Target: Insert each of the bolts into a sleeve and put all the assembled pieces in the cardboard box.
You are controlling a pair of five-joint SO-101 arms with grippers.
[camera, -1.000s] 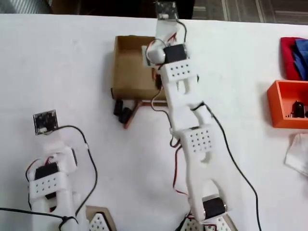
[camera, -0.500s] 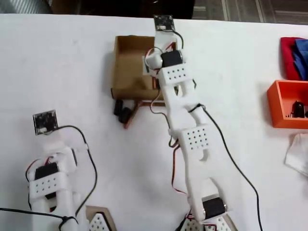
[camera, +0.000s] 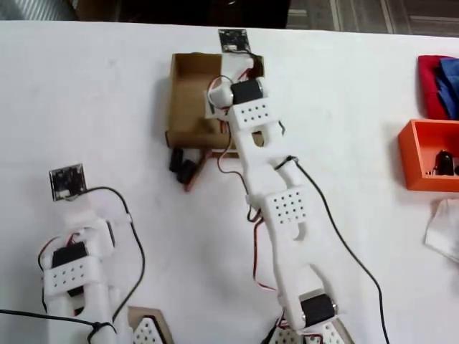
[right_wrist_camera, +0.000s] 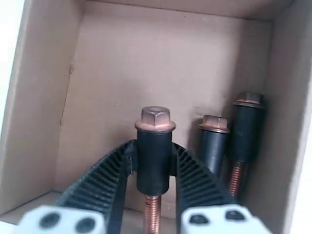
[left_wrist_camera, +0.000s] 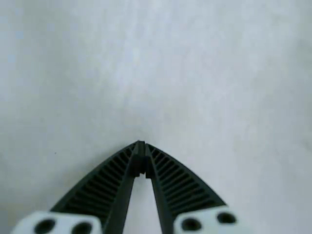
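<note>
1. Assembled piece, a copper-coloured bolt through a black sleeve, sits inside the cardboard box, its hexagonal head above the sleeve and its thread showing below it.
2. The right gripper has its ribbed black fingers clamped on the sleeve from both sides, well within the box walls.
3. Two more sleeved bolts, one just beside the held piece and the other against a box wall, rest side by side in the same box, heads pointing the same way as the held one.
4. From above, the cardboard box stands near 12 o'clock on the white table, with the right arm stretched from 6 o'clock up over the box's 3 o'clock side.
5. Two black cylinders lie on the table just outside the box's 6 o'clock wall, touching or nearly touching each other.
6. The left arm is folded at about 7 o'clock, well apart from the box; the left gripper has its fingertips pressed together with nothing between them, over bare table.
7. An orange bin with a dark object inside sits at 3 o'clock, a red and blue cloth at 2 o'clock, and a crumpled white sheet at 4 o'clock.
</note>
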